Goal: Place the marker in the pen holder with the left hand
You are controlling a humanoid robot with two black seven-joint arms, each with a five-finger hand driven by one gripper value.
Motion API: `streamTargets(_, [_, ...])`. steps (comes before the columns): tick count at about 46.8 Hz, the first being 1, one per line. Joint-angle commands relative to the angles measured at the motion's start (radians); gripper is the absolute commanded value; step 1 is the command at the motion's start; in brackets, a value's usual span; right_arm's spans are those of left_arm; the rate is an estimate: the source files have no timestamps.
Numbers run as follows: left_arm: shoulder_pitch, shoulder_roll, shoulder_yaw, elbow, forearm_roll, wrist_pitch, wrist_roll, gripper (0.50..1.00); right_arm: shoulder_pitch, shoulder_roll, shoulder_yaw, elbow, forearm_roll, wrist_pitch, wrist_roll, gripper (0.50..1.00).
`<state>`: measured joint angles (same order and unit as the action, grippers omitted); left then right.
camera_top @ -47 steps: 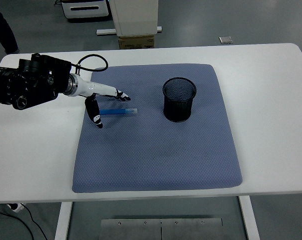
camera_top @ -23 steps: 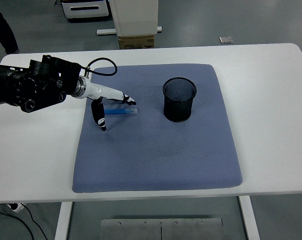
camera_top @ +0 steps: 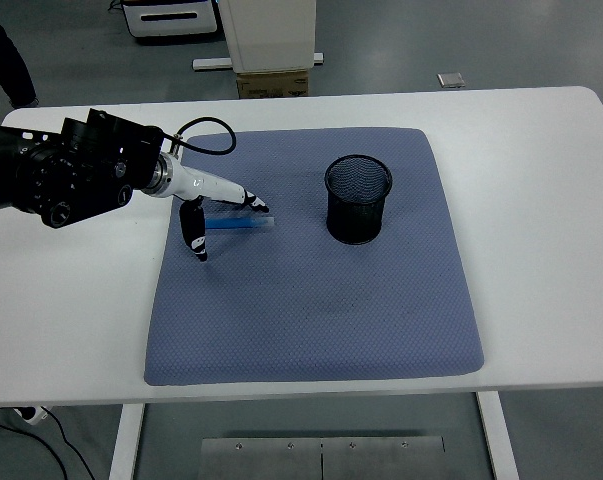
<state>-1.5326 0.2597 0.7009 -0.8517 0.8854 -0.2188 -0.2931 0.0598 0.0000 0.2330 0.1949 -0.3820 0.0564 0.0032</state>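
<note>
The task is barely begun; the marker (camera_top: 238,225) lies flat on the blue mat (camera_top: 311,310), well apart from the pen holder (camera_top: 358,200). The left hand (camera_top: 209,205) straddles its left end, fingers spread, gripping nothing; grasp, lift, carry and drop all remain.

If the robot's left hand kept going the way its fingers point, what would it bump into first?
Probably the blue marker. The left hand points right and a bit down over the blue mat, and the marker lies just under its fingers. Height is hard to judge.
</note>
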Motion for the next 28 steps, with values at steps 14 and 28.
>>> streamTargets(14, [0.008,-0.019,-0.001,0.0,0.0,0.001,0.014,1.0,0.0,0.0,0.0,0.0,0.0,0.0,0.0,1.0])
streamTargets(28, [0.008,-0.023,-0.003,0.0,0.0,0.001,0.014,1.0,0.0,0.0,-0.001,0.0,-0.002,0.0,0.0,1.0])
